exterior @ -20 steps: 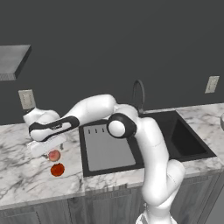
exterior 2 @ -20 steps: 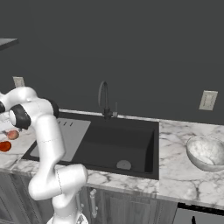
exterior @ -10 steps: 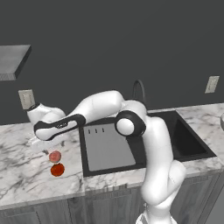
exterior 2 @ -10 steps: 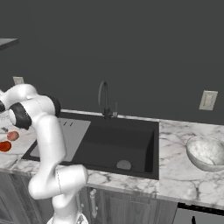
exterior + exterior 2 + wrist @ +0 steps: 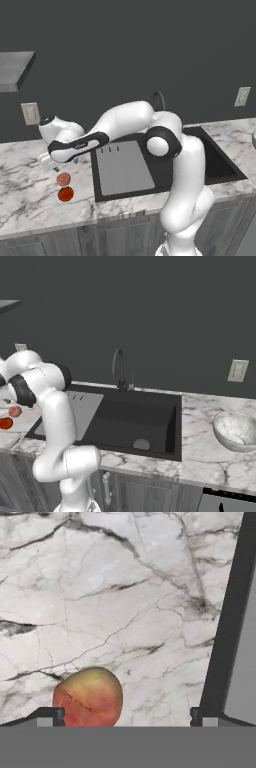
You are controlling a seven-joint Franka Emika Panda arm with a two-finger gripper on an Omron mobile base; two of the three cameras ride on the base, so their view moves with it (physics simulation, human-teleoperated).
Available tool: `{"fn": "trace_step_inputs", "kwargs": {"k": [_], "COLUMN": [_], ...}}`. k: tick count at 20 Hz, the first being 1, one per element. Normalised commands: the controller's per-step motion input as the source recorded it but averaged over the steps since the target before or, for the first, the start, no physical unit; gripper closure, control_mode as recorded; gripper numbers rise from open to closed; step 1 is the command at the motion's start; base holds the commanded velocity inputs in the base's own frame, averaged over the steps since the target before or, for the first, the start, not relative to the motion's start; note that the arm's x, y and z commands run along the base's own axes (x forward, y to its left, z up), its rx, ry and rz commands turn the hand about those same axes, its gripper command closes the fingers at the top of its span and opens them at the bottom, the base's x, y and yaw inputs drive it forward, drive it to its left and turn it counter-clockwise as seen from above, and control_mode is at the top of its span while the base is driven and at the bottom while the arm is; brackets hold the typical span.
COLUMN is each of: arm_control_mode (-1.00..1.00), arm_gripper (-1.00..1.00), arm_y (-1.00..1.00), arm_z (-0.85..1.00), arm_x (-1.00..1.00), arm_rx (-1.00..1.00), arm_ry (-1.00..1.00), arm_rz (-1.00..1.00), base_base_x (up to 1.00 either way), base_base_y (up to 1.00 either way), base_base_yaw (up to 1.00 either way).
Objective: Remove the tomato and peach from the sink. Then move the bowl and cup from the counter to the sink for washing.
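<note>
The arm rises from beside the sink (image 5: 220,165), bends at a dark elbow above the grey panel, and reaches out nearly level to the left over the counter (image 5: 25,195), with the wrist turned so the hand points down at the marble. The gripper (image 5: 48,162) hangs just above the worktop, left of the basin's edge. In the hand view its two fingertips (image 5: 52,716) stand far apart at the bottom, so the jaws are wide open with nothing clamped between them. The peach (image 5: 89,697) lies on the marble just inside the left fingertip in that view, with the sink's dark rim running up the right side. From the left base view the peach (image 5: 63,178) sits just below the gripper, and the tomato (image 5: 65,193) lies right beside it, nearer the counter's front edge; whether the two fruits touch cannot be told. The right base view shows both fruits at the far left, peach (image 5: 15,411) behind tomato (image 5: 5,423). The bowl (image 5: 236,431) stands upright on the counter to the right of the sink, well apart from the arm.
</note>
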Motion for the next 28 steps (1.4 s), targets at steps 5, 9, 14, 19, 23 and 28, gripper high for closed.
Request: {"fn": "trace_step_inputs", "kwargs": {"k": [5, 9, 14, 19, 23, 28], "arm_control_mode": [-1.0, -1.0, -1.0, -1.0, -1.0, -1.0], "arm_gripper": [-1.0, -1.0, -1.0, -1.0, -1.0, -1.0], "arm_y": [-0.23, -0.25, -0.28, -0.27, -0.28, -0.31], "arm_z": [0.21, 0.22, 0.23, 0.25, 0.22, 0.21], "arm_x": [-0.13, -0.16, -0.16, -0.13, -0.16, -0.17], "arm_rx": [0.08, 0.08, 0.11, 0.15, 0.14, 0.1], "arm_ry": [-0.17, -0.13, -0.04, 0.0, 0.0, 0.0], "arm_rz": [0.0, 0.0, 0.0, 0.0, 0.0, 0.0], "base_base_x": [0.0, 0.0, 0.0, 0.0, 0.0, 0.0], "base_base_y": [0.0, 0.0, 0.0, 0.0, 0.0, 0.0], "base_base_yaw": [0.0, 0.0, 0.0, 0.0, 0.0, 0.0]}}
